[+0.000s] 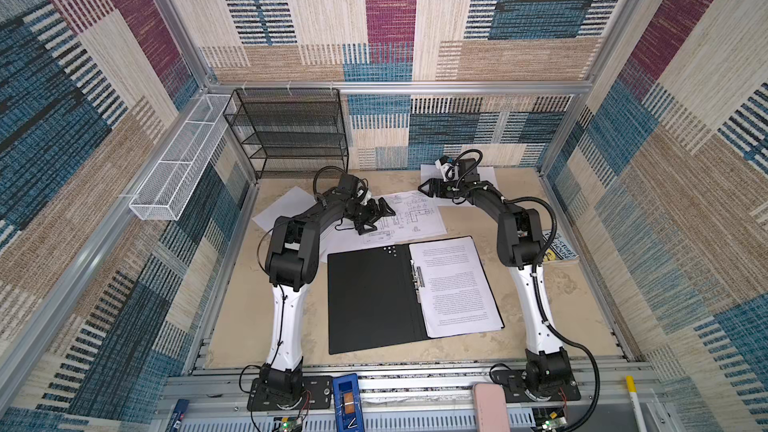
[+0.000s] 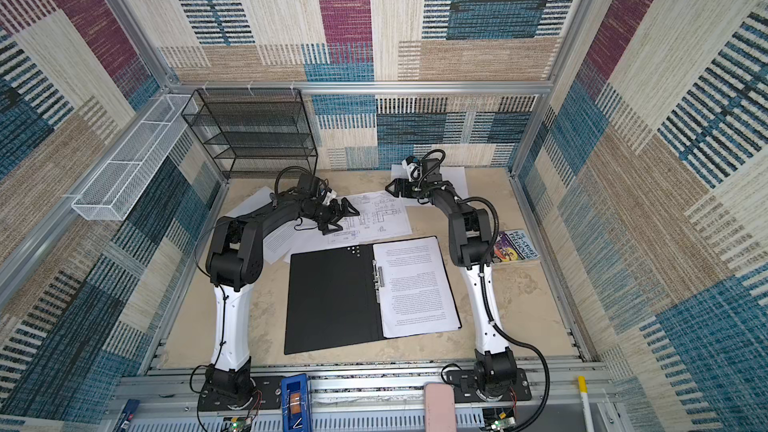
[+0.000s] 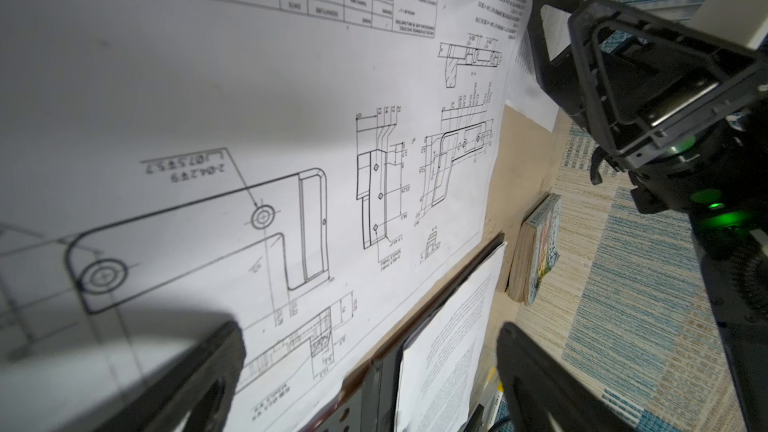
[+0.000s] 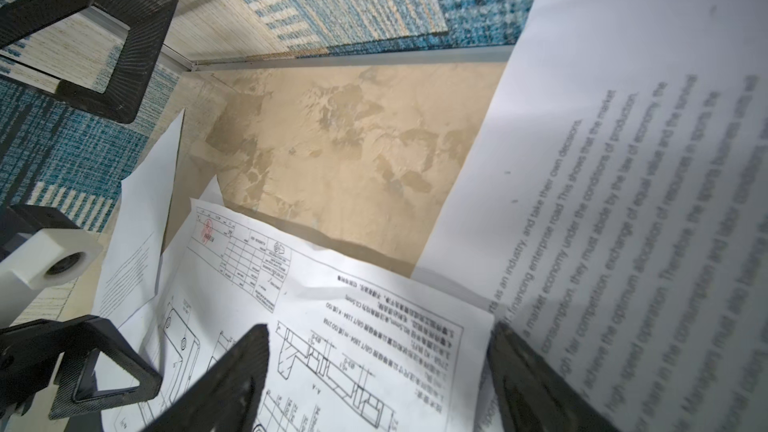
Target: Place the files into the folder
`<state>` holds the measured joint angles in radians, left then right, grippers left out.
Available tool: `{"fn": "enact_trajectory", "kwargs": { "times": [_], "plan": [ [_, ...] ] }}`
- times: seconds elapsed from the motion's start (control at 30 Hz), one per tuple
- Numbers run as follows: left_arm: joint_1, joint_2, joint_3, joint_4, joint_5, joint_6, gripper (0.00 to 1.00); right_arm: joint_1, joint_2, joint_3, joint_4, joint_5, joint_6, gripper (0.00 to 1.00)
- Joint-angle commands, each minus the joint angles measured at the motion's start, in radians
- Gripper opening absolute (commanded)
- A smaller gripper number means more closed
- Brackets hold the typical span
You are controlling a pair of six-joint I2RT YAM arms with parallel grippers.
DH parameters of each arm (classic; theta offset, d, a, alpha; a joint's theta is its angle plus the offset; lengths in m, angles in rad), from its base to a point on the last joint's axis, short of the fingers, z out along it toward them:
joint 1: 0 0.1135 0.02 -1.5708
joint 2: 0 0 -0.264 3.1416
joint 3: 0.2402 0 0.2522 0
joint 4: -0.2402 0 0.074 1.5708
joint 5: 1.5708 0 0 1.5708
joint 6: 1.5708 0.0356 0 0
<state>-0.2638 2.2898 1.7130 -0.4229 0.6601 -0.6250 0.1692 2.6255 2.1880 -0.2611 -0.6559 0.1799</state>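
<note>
Noted folder (image 1: 365, 297) open mid-frame; left gripper (image 1: 380, 220), right gripper (image 1: 424, 189) over drawing sheet (image 1: 415, 218) upper centre, fingers spread wide, holding nothing.

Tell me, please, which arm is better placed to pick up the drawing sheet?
Probably right: the right end effector, open, straddles the drawing sheet at its lifted corner, whereas the left end effector hovers over its flat face, with no edge to pinch.

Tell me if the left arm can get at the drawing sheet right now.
Probably yes. The left gripper hangs open right over the drawing sheet, and nothing lies on that part. The right gripper is at the sheet's far corner, apart from the left one.
</note>
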Motion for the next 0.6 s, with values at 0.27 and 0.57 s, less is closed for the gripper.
{"fn": "enact_trajectory", "kwargs": {
  "times": [0.27,0.57],
  "plan": [
    [-0.002,0.056,-0.009,-0.116,-0.126,0.009,0.98,0.007,-0.063,-0.070,0.022,-0.133,0.040,0.76],
    [0.008,0.059,-0.012,-0.120,-0.130,0.015,0.98,-0.008,-0.162,-0.203,0.085,-0.267,0.131,0.81]
  ]
}}
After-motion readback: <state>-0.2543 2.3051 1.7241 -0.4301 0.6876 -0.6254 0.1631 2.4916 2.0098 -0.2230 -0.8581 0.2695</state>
